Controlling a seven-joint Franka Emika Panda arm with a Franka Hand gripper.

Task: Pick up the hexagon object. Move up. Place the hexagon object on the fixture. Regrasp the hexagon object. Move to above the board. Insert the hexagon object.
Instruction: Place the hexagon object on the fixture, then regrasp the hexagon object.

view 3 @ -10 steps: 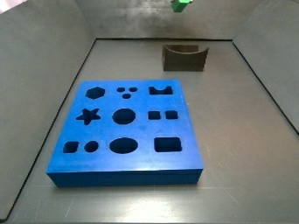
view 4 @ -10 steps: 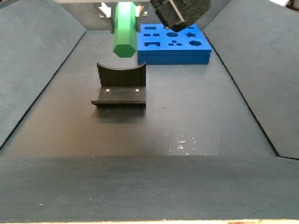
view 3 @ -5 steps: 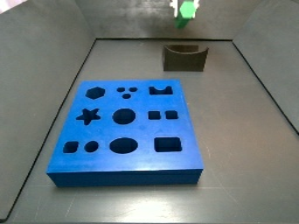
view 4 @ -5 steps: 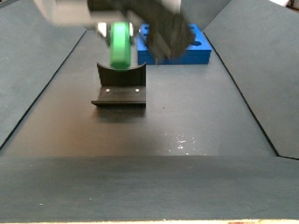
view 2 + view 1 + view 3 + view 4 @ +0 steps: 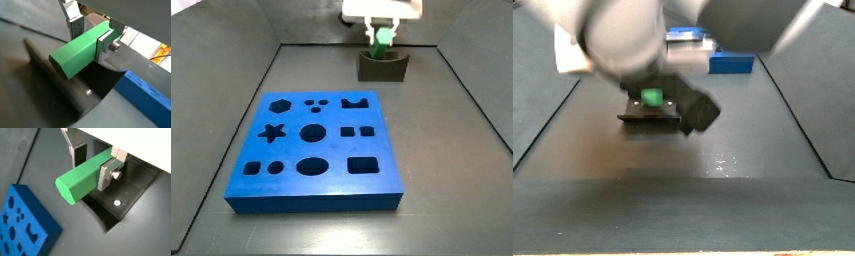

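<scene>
My gripper [image 5: 381, 32] is at the far end of the floor, right over the fixture [image 5: 382, 68]. It is shut on the hexagon object [image 5: 381, 45], a bright green prism whose lower end sits at the fixture's notch. In both wrist views the silver fingers [image 5: 107, 174] clamp the green prism [image 5: 81, 178] on two sides, with the dark fixture [image 5: 127, 198] below it. A side view shows the prism's green end [image 5: 649, 97] at the top of the fixture [image 5: 647, 112], behind my blurred arm. The blue board [image 5: 315, 150] with shaped holes lies on the floor, apart from the fixture.
Grey walls enclose the floor on the left, right and far sides [image 5: 251, 80]. The board also shows in both wrist views [image 5: 148, 97] and in a side view behind the arm [image 5: 731, 63]. My arm hides much of that view.
My gripper has come down with the green prism from above the fixture to its notch. The board and fixture have not moved.
</scene>
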